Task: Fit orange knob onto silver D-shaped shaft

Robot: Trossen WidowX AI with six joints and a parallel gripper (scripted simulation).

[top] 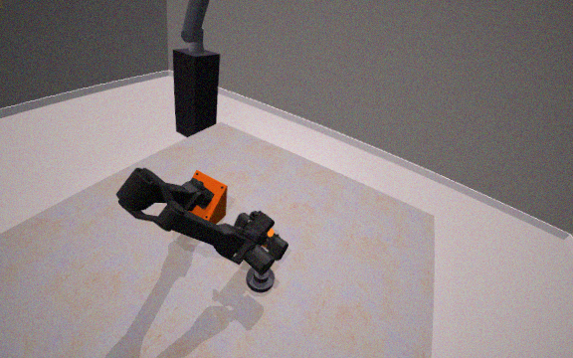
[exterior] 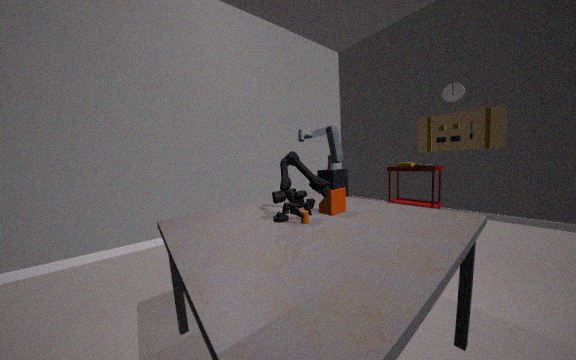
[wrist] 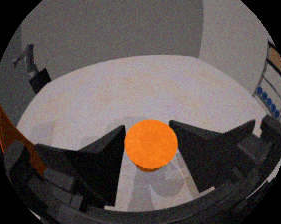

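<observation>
the two black fingers stand eased apart, released and gripping nothing. they flank the single orange knob [wrist: 151, 144], one on each side; the wrist view shows little or no gap between tips and knob. from that camera the knob appears as a round orange top, seen end-on, so its hole is hidden.

in the exterior view the knob [exterior: 305, 216] stands upright low over the surface [exterior: 348, 260]; whether it touches it cannot be told. one dark round pedestal [exterior: 281, 218] sits just beside the knob, apart from it, so the knob is not on the shaft. from the top camera only a sliver of the knob [top: 270, 232] shows past the wrist, and the pedestal [top: 261, 280] lies near it, partly covered by the fingers' housing; the shaft cannot be made out.

one black arm [top: 202, 231] reaches down from a single orange base block [top: 214, 191]. behind it stands one black column [top: 196, 91] carrying a grey arm. by the far wall are one red stand [exterior: 414, 185], one tool board [exterior: 463, 129] and one round clock [exterior: 453, 92].
</observation>
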